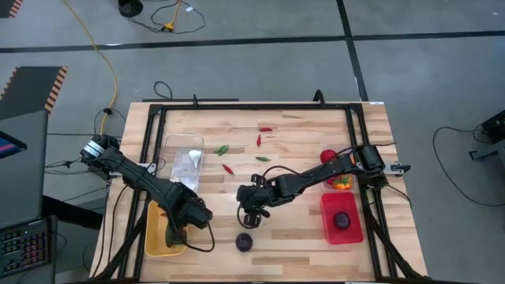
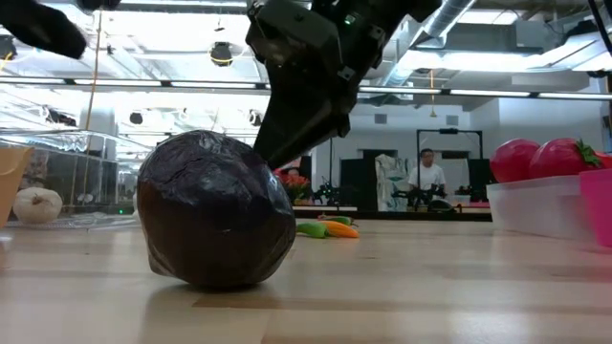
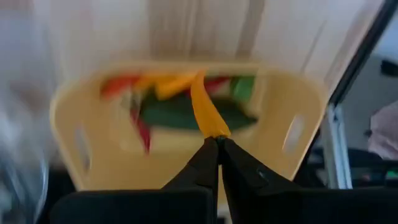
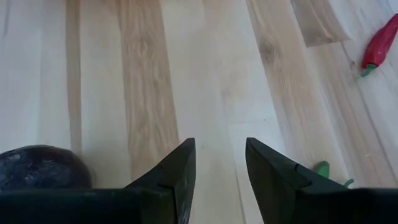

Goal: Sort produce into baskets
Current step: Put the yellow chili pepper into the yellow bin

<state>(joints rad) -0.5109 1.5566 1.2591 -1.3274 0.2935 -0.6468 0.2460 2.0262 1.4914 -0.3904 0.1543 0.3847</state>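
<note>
The left gripper (image 3: 216, 142) hangs over the yellow basket (image 1: 155, 237) at the front left corner of the table (image 1: 300, 150), its two fingers pressed together on the end of an orange chilli (image 3: 205, 112), which dangles above the red, orange and green chillies already lying in that basket. The right gripper (image 4: 219, 163) sits low over the middle of the table with its fingers standing apart and nothing between them, only bare wood showing in the gap. Just in front of it, toward the front edge, a dark purple round (image 1: 245, 241) rests on the table by itself; in the low view it fills the foreground with the right gripper's dark body right behind and above it, and whether they touch cannot be told. The clear basket (image 1: 185, 162) lies behind the yellow one and holds a white garlic (image 2: 36, 204). The red basket (image 1: 342, 218) lies at the right side with another purple round inside it. Behind it, near the right arm, are a red tomato (image 1: 327, 156) and an orange pepper (image 1: 342, 183). Loose on the wood farther back lie several chillies: a green chilli (image 1: 222, 148), a red chilli (image 1: 228, 169) and others near the middle. A person (image 2: 426, 172) stands far off in the room beyond the table.
</note>
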